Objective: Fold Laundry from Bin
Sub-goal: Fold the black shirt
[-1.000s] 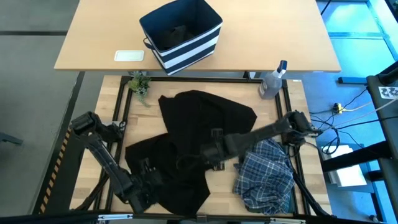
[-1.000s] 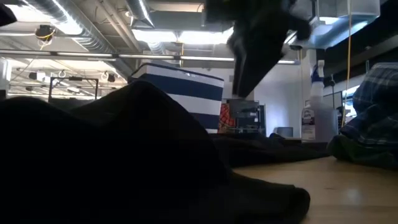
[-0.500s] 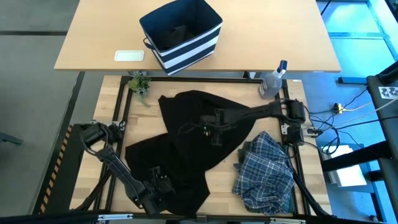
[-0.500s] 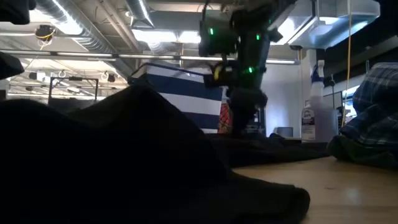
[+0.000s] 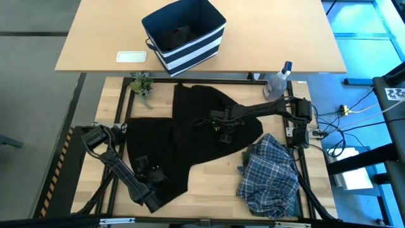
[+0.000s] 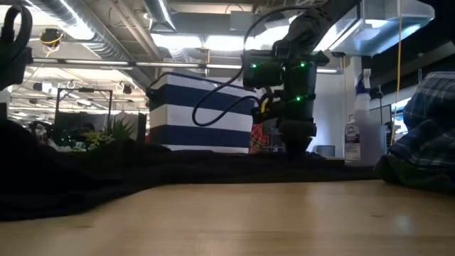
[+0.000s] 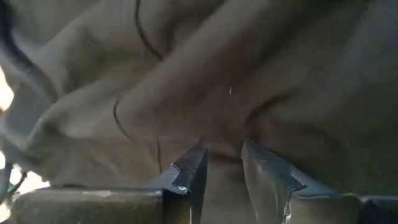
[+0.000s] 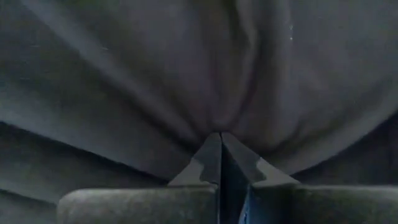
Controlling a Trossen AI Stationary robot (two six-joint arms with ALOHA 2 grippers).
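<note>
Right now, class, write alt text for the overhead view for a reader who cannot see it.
A black garment lies spread across the table, with the right gripper pinching its middle and the left gripper part open over its near left part. A crumpled plaid shirt sits to the right; a striped bin stands on the far table.

No readable text, brand, number or sign can be made out on anything shown; any printing is too small.

Black garment [image 5: 190, 136] covers the counter [image 5: 221, 174] under it; the left gripper [image 5: 149, 179] is visible over it from above. Plaid shirt [image 6: 426, 128] cut off by low view's right edge. Bin [image 5: 183, 31] interior too dark to read.
</note>
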